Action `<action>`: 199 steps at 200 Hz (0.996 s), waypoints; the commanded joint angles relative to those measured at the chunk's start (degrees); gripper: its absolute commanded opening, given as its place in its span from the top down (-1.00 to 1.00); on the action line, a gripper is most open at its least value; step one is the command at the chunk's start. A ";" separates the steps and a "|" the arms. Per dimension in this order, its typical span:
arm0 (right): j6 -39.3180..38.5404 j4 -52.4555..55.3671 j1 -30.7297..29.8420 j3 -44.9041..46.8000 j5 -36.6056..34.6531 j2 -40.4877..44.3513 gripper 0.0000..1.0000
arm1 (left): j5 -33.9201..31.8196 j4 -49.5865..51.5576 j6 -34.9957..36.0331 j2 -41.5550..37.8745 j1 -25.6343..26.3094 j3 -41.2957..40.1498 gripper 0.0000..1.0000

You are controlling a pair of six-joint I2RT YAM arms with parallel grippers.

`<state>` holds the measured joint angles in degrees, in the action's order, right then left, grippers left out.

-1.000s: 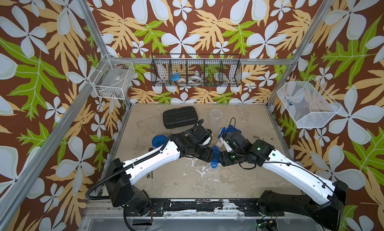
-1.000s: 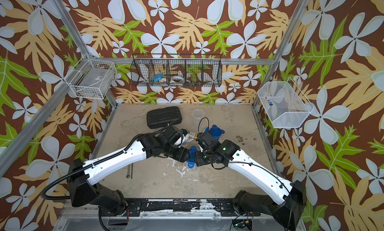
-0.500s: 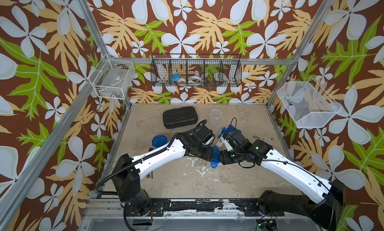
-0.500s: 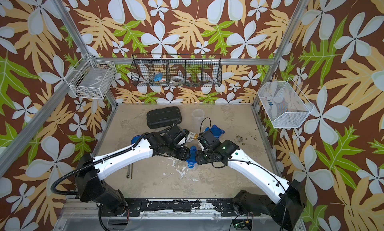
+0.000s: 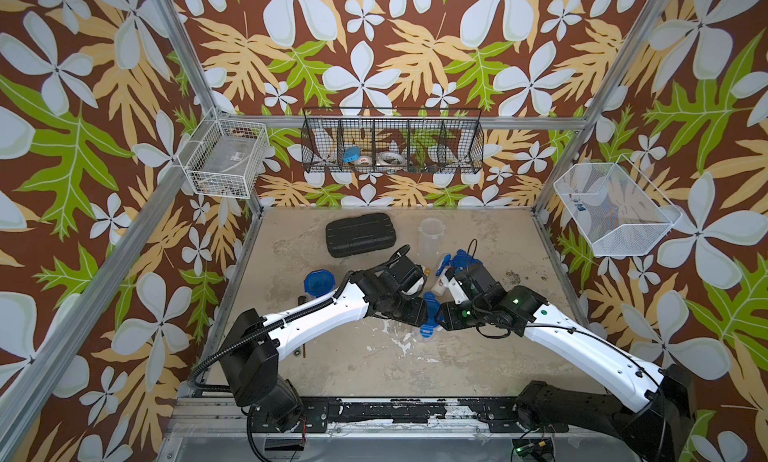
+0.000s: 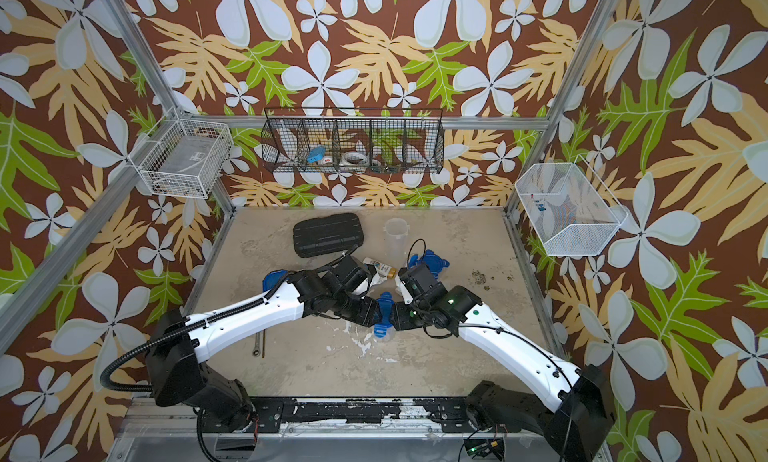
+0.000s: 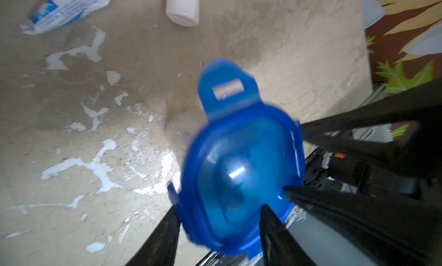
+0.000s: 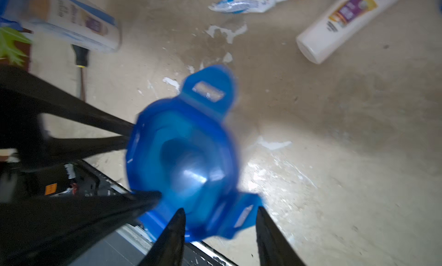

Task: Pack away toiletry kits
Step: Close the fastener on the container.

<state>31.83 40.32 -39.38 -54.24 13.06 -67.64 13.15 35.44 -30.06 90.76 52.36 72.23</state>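
A blue clip lid (image 5: 430, 304) sits mid-table between both grippers, with a clear tumbler only faintly visible under it. My left gripper (image 7: 220, 206) is part open at the lid (image 7: 239, 157), one finger on each side. My right gripper (image 8: 220, 209) is open, its jaws standing either side of one clip flap of the same lid (image 8: 181, 152). A white bottle (image 8: 346, 20) and a toothpaste tube (image 8: 248, 1) lie just behind. An open clear tumbler (image 5: 430, 237) stands further back, with a loose blue lid (image 5: 463, 259) beside it. A lidded tumbler (image 5: 319, 281) lies left.
A black ribbed case (image 5: 359, 234) lies at the back left of the table. A screwdriver (image 8: 81, 61) lies by the left arm. A black wire basket (image 5: 392, 146) hangs on the back wall, a white one (image 5: 224, 160) at left, and a mesh one (image 5: 611, 208) at right.
Both grippers have stayed at the blue lid. The left arm's base and elbow have swung towards the middle. The right jaws have narrowed around the clip flap.
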 commanded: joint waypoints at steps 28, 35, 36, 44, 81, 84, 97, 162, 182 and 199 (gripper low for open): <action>0.55 -6.25 0.66 3.34 5.74 0.58 0.09 | 3.55 -2.94 -1.63 0.93 0.07 -1.23 -0.06; 0.59 -6.48 0.70 3.44 5.87 0.55 0.10 | 3.60 -2.99 -1.72 1.01 0.04 -1.28 -0.06; 0.59 -6.57 0.70 3.44 5.85 0.52 0.10 | 3.62 -3.00 -1.74 1.01 0.03 -1.29 -0.06; 0.58 -7.18 0.75 3.59 5.99 0.72 0.10 | 3.79 -3.31 -1.96 1.00 0.10 -1.45 -0.05; 0.68 -11.34 0.97 4.78 6.92 2.30 0.15 | 6.46 -6.39 -3.81 0.50 0.08 -2.97 -0.04; 0.56 -11.62 0.97 4.88 7.08 2.41 0.15 | 6.62 -6.62 -3.91 0.47 0.10 -3.17 -0.04; 0.76 -13.04 1.06 5.81 7.56 3.22 0.15 | 7.61 -8.00 -4.58 0.13 0.11 -3.87 -0.04; 2.05 -19.65 1.33 9.58 10.64 6.98 0.12 | 10.30 -11.71 -7.16 0.11 0.04 -4.87 -0.04; 1.64 -20.72 1.49 9.93 10.71 7.68 0.11 | 9.98 -11.09 -7.03 0.37 0.07 -4.64 -0.04; 1.60 -21.32 2.07 10.74 11.23 8.09 0.10 | 9.94 -11.01 -7.18 0.29 0.11 -4.76 -0.04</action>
<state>34.65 28.51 -37.47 -44.10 17.52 -59.66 18.90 28.62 -37.85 90.02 51.90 67.66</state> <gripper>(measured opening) 0.448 0.523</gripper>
